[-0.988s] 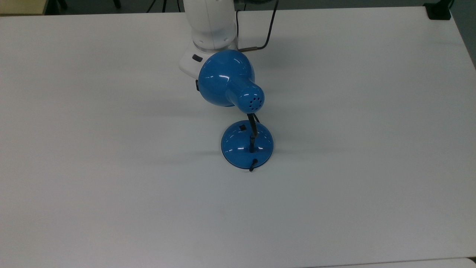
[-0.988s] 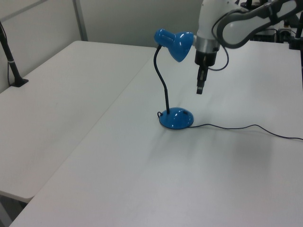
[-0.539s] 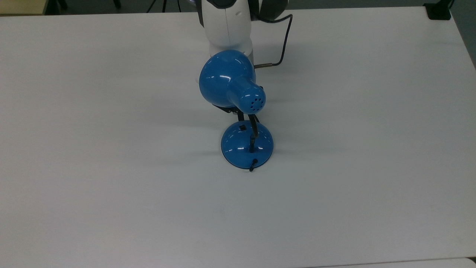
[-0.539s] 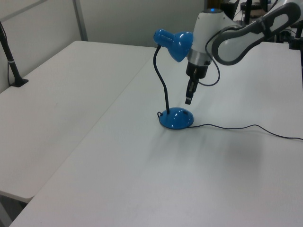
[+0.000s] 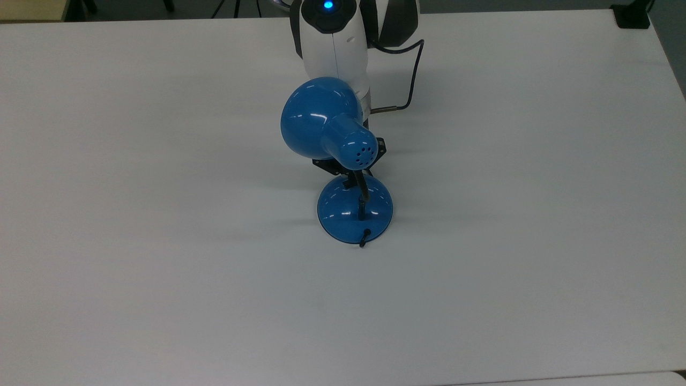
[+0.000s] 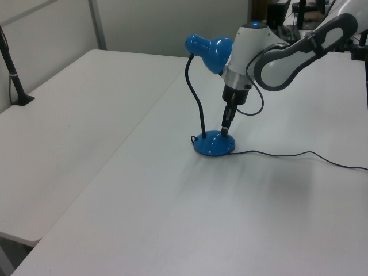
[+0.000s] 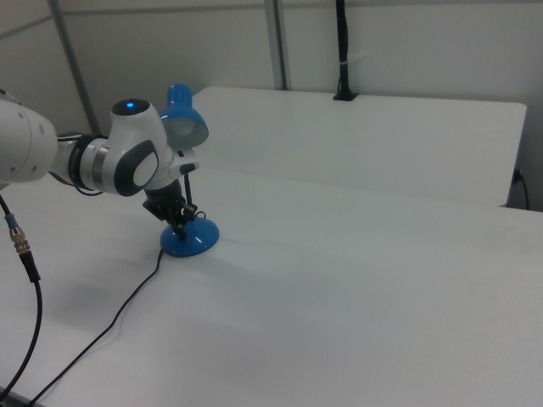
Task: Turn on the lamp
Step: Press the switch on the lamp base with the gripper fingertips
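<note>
The lamp stands mid-table: a glossy blue shade (image 5: 316, 120) on a black gooseneck (image 6: 197, 98), above a round blue base (image 5: 355, 214). No glow shows from the shade in the right view. My gripper (image 6: 225, 131) points straight down with its tip touching the top of the base (image 6: 214, 145), on the side away from the gooseneck. Its fingers look shut into one narrow tip with nothing held. In the top view the shade hides most of the gripper (image 5: 348, 179), and the gripper tip covers the spot where the switch sits. The right view shows the gripper (image 7: 179, 225) on the base (image 7: 191, 242).
The lamp's black cord (image 6: 299, 155) trails across the white table (image 5: 161, 268) toward the left view's right. A second table (image 6: 69, 115) adjoins it, with a black clamped post (image 6: 14, 75). The arm's own cable (image 5: 410, 75) loops behind the shade.
The gripper has come down and toward the lamp, from beside the shade to touching the base. The shade has shifted slightly to the top view's left.
</note>
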Motion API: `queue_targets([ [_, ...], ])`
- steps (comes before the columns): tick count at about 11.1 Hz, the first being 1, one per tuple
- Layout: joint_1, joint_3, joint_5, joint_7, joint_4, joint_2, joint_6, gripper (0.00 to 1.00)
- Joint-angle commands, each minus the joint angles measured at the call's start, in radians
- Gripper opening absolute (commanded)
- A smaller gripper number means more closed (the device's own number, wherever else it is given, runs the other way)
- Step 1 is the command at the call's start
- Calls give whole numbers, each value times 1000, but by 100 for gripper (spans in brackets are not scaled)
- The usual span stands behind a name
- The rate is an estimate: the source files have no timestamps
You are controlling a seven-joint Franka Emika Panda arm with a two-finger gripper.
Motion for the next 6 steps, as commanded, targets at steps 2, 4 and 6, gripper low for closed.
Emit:
queue_targets([
  [2, 12, -6, -2, 15, 1, 10, 25, 0],
  [4, 12, -6, -2, 15, 1, 13, 25, 0],
  [6, 11, -6, -4, 15, 1, 23, 30, 0],
])
